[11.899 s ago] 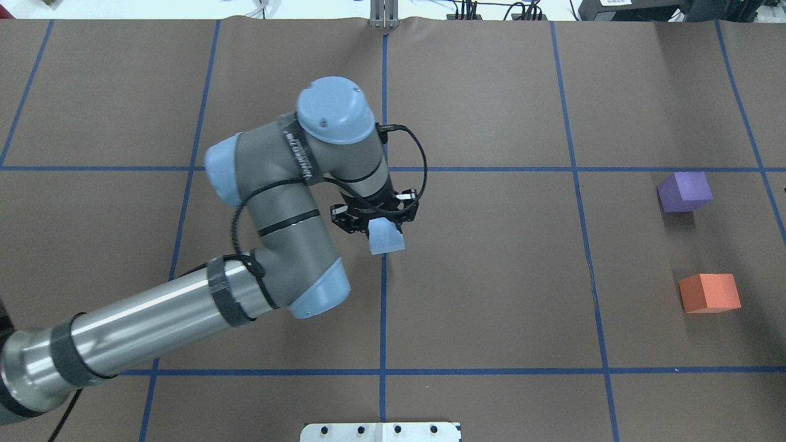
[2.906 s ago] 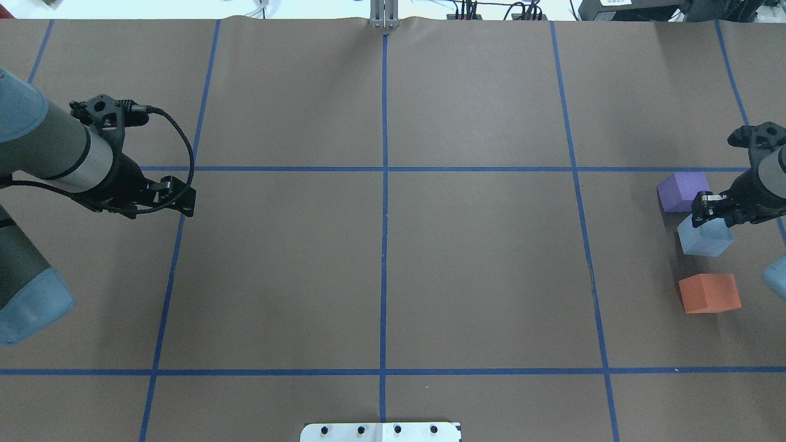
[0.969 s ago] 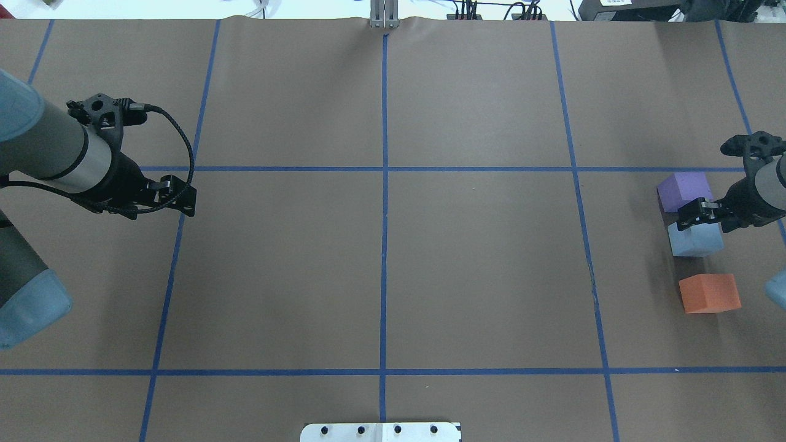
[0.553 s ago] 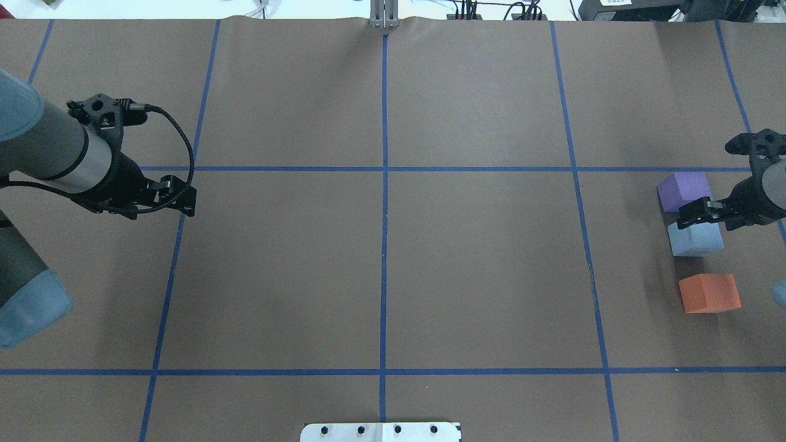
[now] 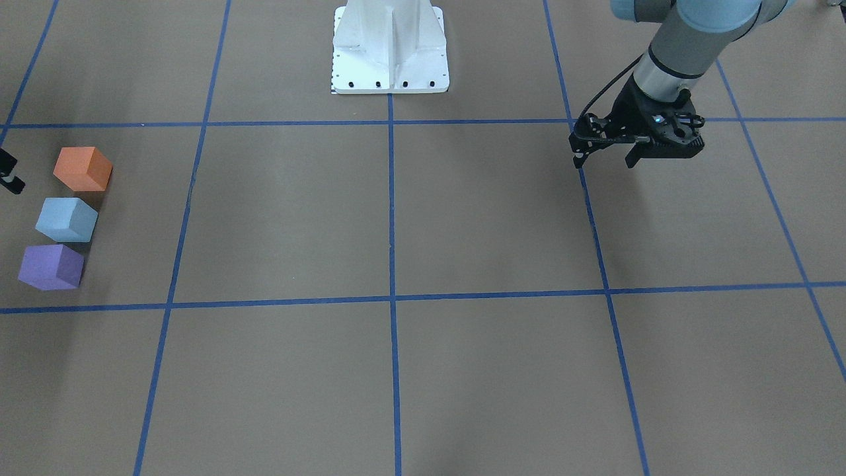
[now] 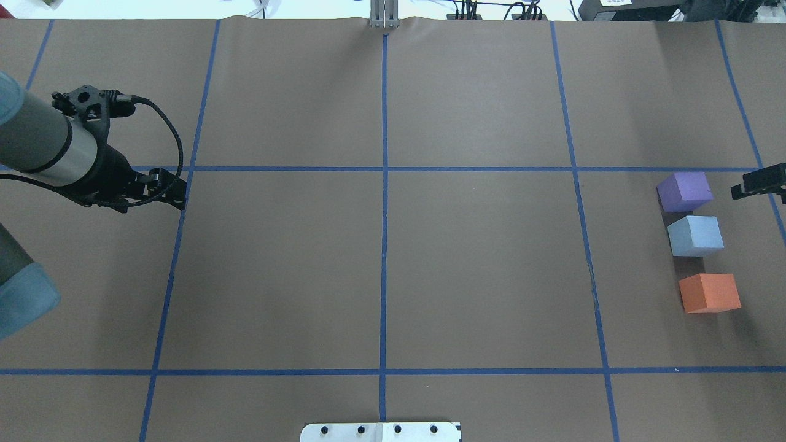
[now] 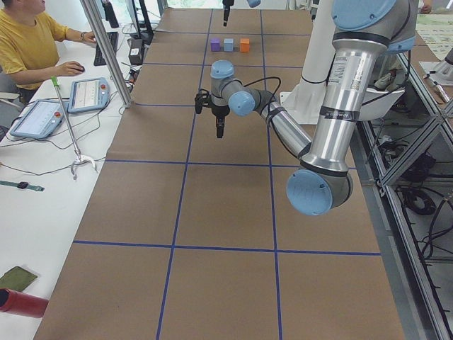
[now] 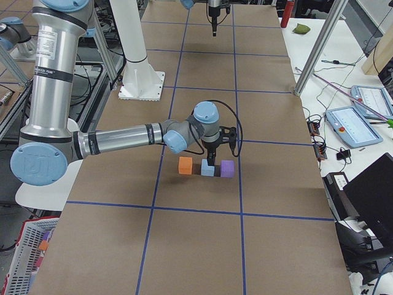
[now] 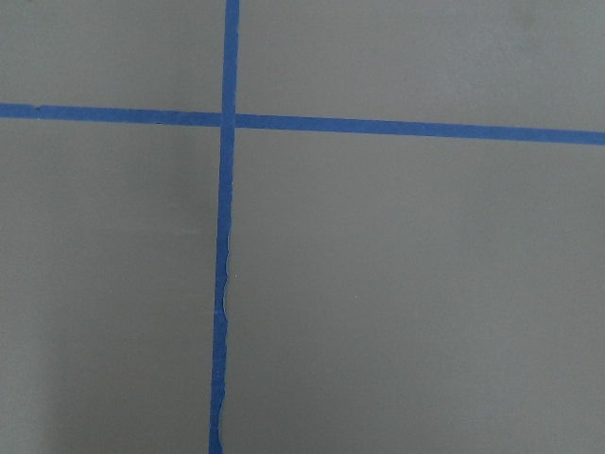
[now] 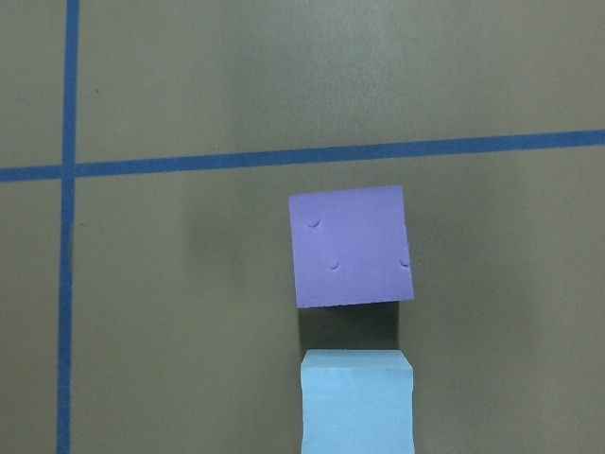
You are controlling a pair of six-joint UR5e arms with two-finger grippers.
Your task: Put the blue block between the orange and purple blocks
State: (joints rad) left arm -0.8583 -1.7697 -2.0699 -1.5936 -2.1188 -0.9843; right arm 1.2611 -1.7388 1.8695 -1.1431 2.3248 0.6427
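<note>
The blue block (image 6: 695,236) sits on the brown mat between the purple block (image 6: 684,191) and the orange block (image 6: 710,293), with a small gap on each side. The front view shows the same row: orange block (image 5: 82,168), blue block (image 5: 66,219), purple block (image 5: 51,266). My right gripper (image 6: 758,183) is empty and open, raised beside the purple block, mostly out of the overhead view. The right wrist view looks down on the purple block (image 10: 351,246) and the blue block (image 10: 358,402). My left gripper (image 6: 172,193) is open and empty, far on the other side.
Blue tape lines (image 6: 384,184) divide the mat into squares. The robot's white base plate (image 5: 390,46) stands at the near-side middle edge. The left wrist view shows only mat and a tape crossing (image 9: 227,118).
My right gripper has let go of the blue block and drawn up and away to the right. The blue block stays between purple and orange. My left arm has moved far to the left and up.
</note>
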